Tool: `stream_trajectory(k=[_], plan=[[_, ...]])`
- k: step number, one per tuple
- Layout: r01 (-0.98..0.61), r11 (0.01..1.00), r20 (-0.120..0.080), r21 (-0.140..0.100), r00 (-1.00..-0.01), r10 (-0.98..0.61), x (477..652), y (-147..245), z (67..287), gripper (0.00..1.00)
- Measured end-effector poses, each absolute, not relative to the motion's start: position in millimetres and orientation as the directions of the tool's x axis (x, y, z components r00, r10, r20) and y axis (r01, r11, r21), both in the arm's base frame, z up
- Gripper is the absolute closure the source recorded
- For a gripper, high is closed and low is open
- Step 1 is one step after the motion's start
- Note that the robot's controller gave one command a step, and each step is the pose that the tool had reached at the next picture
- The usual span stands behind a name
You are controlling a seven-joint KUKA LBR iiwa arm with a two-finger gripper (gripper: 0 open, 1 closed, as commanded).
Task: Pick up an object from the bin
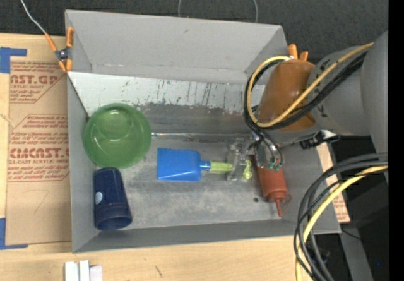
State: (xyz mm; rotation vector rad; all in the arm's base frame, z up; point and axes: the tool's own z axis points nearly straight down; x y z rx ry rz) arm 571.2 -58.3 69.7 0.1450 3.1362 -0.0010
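Down on the bin (189, 207) floor, the gripper (242, 166) sits at the yellow-green handle tip of the blue scoop (178, 165) lying mid-bin; whether its claw is spread or pinching cannot be told

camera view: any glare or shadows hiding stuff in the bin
In the camera view, a soft sheen sits on the green bowl and streaky reflections run across the back wall of the bin; neither hides anything. The claw, by the handle of the blue scoop, is partly covered by the arm's own cables, not by shadow.
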Motion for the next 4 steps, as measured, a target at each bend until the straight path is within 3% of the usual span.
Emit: stream_trajectory(k=[4], plan=[[0.026, 1.000, -0.007, -0.002, -1.000, 0.026, 579.6, -60.4, 70.0, 1.00]])
